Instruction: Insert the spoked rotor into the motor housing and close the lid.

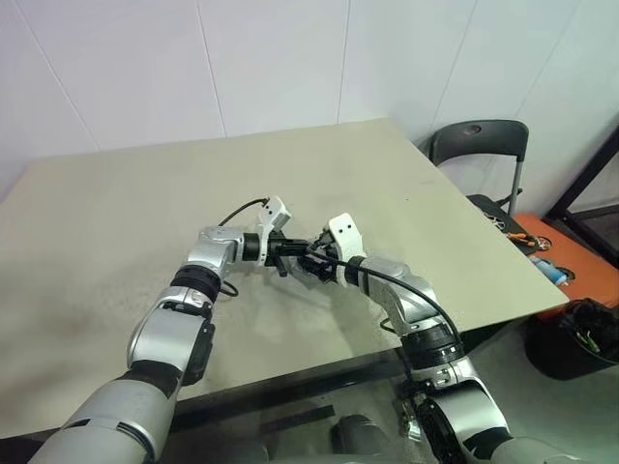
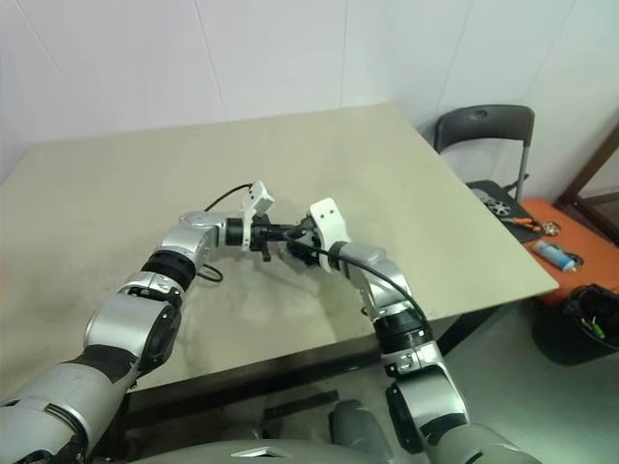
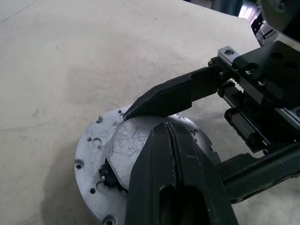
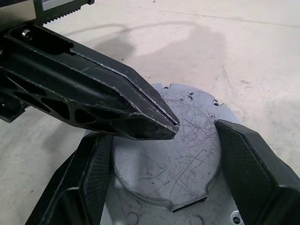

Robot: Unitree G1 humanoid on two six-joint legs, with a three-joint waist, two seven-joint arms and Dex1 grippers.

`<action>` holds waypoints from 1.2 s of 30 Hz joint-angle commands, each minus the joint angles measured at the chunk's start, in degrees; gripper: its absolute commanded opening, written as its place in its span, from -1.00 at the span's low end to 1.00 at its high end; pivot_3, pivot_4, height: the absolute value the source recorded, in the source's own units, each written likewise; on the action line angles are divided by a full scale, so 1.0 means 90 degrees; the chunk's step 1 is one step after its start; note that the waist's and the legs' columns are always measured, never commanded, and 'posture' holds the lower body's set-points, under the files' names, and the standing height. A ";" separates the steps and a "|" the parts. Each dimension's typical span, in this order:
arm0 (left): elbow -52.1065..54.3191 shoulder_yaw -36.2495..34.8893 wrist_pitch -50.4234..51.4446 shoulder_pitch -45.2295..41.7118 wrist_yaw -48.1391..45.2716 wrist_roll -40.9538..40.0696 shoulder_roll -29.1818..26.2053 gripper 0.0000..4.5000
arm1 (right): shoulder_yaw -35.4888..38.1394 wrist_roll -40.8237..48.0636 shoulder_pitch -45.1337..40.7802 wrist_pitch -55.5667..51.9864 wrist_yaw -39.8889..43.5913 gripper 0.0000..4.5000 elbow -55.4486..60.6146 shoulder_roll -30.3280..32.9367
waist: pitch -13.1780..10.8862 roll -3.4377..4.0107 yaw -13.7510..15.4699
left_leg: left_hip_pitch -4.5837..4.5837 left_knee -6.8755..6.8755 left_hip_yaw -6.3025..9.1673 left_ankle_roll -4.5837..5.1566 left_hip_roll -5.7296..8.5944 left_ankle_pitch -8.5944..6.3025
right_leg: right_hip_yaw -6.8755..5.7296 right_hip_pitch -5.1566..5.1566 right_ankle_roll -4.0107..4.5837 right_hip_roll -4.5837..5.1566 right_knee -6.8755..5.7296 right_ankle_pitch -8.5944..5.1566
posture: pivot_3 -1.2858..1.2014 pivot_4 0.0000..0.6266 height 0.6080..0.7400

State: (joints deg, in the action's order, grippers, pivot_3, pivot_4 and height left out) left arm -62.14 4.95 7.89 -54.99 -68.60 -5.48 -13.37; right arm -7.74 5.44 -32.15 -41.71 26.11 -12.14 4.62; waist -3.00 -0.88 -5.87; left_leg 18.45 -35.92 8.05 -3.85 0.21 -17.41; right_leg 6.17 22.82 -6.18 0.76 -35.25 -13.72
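Observation:
The lid is a flat light-grey round metal part with small screw holes around its rim and a raised, scratched round centre; it also shows under my left gripper. A short grey wall shows below its rim; I cannot tell whether that is the motor housing. The spoked rotor is hidden. My right gripper has one finger against each side of the raised centre, gripping it. My left gripper is shut on nothing, its tips just over the raised centre. Both grippers meet above the near middle of the table.
The beige table has its right back corner near a dark chair. An orange box with tools and a black bin are on the floor at the right. White walls are behind.

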 commanded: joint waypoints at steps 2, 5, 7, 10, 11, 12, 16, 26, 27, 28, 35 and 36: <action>-0.0052 0.0168 -0.0012 0.0146 -0.0196 0.0209 -0.0021 -0.99 | 0.0122 0.0201 0.0098 -0.0570 0.0085 0.35 -0.0351 0.0154 | 0.0001 0.0001 0.0026 | -0.0002 -0.0002 0.0000 0.0000 0.0000 0.0000 | 0.0000 -0.0001 -0.0018 -0.0001 -0.0005 -0.0011 | 0.03 -1.00 1.00; -0.0045 0.0172 -0.0008 0.0184 -0.0190 0.0216 -0.0050 -0.99 | -0.0004 0.0306 0.0123 -0.0605 0.0366 0.35 -0.0146 0.0305 | 0.0001 0.0001 0.0040 | -0.0002 -0.0003 0.0000 0.0000 0.0000 0.0000 | -0.0001 -0.0003 -0.0023 -0.0001 -0.0005 -0.0014 | 0.03 -1.00 1.00; -0.0046 0.0200 -0.0036 0.0227 -0.0174 0.0254 -0.0092 -0.99 | -0.0184 0.0286 0.0184 -0.0577 0.0548 0.35 0.0000 0.0470 | 0.0002 0.0003 0.0044 | 0.0000 -0.0003 -0.0001 0.0001 0.0001 -0.0001 | -0.0001 -0.0004 -0.0023 0.0000 0.0001 -0.0014 | 0.03 -1.00 1.00; 0.0013 0.0199 -0.0009 0.0256 -0.0162 0.0243 -0.0123 -0.99 | -0.0405 0.0329 0.0339 -0.0613 0.0766 0.35 0.0255 0.0646 | 0.0004 0.0002 0.0111 | 0.0005 -0.0002 0.0001 0.0007 0.0003 -0.0005 | -0.0005 -0.0003 -0.0007 0.0005 0.0002 -0.0011 | 0.03 -1.00 1.00; 0.0023 0.0184 -0.0015 0.0255 -0.0135 0.0239 -0.0124 -0.99 | -0.0453 0.0320 0.0395 -0.0613 0.0767 0.35 0.0307 0.0675 | 0.0005 0.0003 0.0153 | 0.0007 -0.0002 0.0001 0.0008 0.0004 -0.0006 | -0.0009 -0.0004 -0.0005 0.0007 0.0003 -0.0011 | 0.03 -1.00 1.00; 0.0028 0.0177 -0.0024 0.0254 -0.0117 0.0238 -0.0125 -0.99 | -0.0483 0.0315 0.0429 -0.0611 0.0753 0.35 0.0337 0.0692 | 0.0005 0.0003 0.0186 | 0.0007 -0.0002 -0.0001 0.0010 0.0006 -0.0007 | -0.0008 -0.0004 -0.0006 0.0010 0.0005 -0.0012 | 0.03 -1.00 1.00; 0.0014 0.0094 -0.0022 0.0241 0.0044 0.0195 -0.0087 -0.99 | -0.0591 0.0232 0.0547 -0.0531 0.0638 0.35 0.0344 0.0679 | 0.0009 0.0004 0.0221 | 0.0006 -0.0002 -0.0001 0.0012 0.0007 -0.0009 | -0.0009 -0.0004 -0.0005 0.0011 0.0005 -0.0014 | 0.03 -1.00 1.00; 0.0235 0.0002 0.0127 0.0505 0.0151 0.0133 -0.0042 -0.99 | -0.0629 0.0159 0.0645 -0.0456 0.0473 0.35 0.0373 0.0549 | 0.0038 0.0016 0.0213 | -0.0001 -0.0006 -0.0001 0.0013 0.0007 -0.0009 | -0.0009 -0.0010 -0.0004 0.0010 0.0001 -0.0014 | 0.03 -1.00 1.00; 0.0283 0.0003 0.0155 0.0544 0.0140 0.0120 -0.0043 -0.99 | -0.0608 0.0120 0.0634 -0.0385 0.0387 0.35 0.0319 0.0506 | 0.0040 0.0017 0.0211 | -0.0001 -0.0005 -0.0001 0.0013 0.0007 -0.0010 | -0.0009 -0.0010 -0.0004 0.0010 0.0001 -0.0014 | 0.03 -1.00 1.00; 0.0341 0.0005 0.0193 0.0583 0.0126 0.0103 -0.0041 -0.99 | -0.0563 0.0090 0.0611 -0.0322 0.0278 0.35 0.0258 0.0446 | 0.0043 0.0017 0.0211 | -0.0002 -0.0005 -0.0001 0.0013 0.0007 -0.0010 | -0.0009 -0.0011 -0.0004 0.0010 0.0001 -0.0014 | 0.03 -1.00 1.00; 0.0721 -0.0024 0.0465 0.0841 0.0127 0.0045 -0.0031 -0.99 | -0.0408 0.0085 0.0496 -0.0215 0.0000 0.35 0.0092 0.0177 | 0.0056 0.0024 0.0198 | -0.0019 -0.0019 -0.0001 0.0013 0.0006 -0.0009 | -0.0008 -0.0024 -0.0025 0.0006 -0.0015 -0.0026 | 0.03 -1.00 1.00; 0.0778 -0.0030 0.0504 0.0876 0.0140 0.0035 -0.0028 -0.99 | -0.0379 0.0102 0.0493 -0.0197 -0.0039 0.35 0.0105 0.0133 | 0.0057 0.0025 0.0195 | -0.0022 -0.0022 0.0000 0.0013 0.0006 -0.0009 | -0.0008 -0.0027 -0.0025 0.0005 -0.0019 -0.0027 | 0.03 -1.00 1.00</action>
State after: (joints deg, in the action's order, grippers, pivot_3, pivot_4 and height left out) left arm -55.39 3.63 11.03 -48.35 -67.06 -5.68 -13.65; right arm -10.10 5.80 -29.13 -41.94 25.81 -8.49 7.36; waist -2.49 -0.66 -4.11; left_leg 18.22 -36.12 8.05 -3.73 0.26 -17.50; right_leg 6.10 22.54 -6.41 0.79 -35.43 -13.96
